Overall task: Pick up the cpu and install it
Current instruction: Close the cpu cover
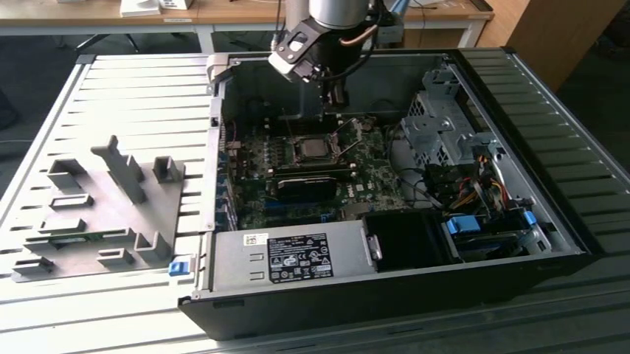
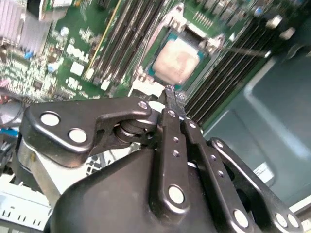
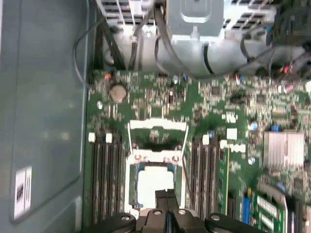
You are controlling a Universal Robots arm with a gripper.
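Along the slatted metal table's (image 1: pixel 118 88) edge at the exterior view's left lies a grey fixture plate (image 1: pixel 99 237) with upright plastic blocks, and a small blue clip (image 1: pixel 179 266) sits at its corner nearest the open computer case (image 1: pixel 394 302). Inside the case, a labelled power supply (image 1: pixel 285 254) runs along the near wall. The motherboard (image 1: pixel 251 210) lies flat on the case floor. The cpu (image 1: pixel 313 150) sits seated in its socket toward the board's far edge, silvery top facing up. The gripper (image 1: pixel 338 103) hangs just above the board's far edge, close to the cpu. A metal drive cage (image 1: pixel 438 122) and a bundle of coloured cables (image 1: pixel 482 177) fill the case's side at the exterior view's right. The first wrist view adds the socket's load plate (image 3: pixel 158 130) swung open beside the cpu (image 3: pixel 148 182), memory slots (image 3: pixel 107 179) on both sides, a coin cell (image 3: pixel 117 92) and a finned heatsink (image 3: pixel 284 149). In that view the gripper (image 3: pixel 165 194) has its two dark fingers pressed together with nothing between them. The second wrist view shows the gripper (image 2: pixel 174 97) the same way, tips just beside the cpu's (image 2: pixel 176 60) edge, and the thin wire lever (image 2: pixel 243 50) standing out from the socket. Contact with the chip cannot be told.
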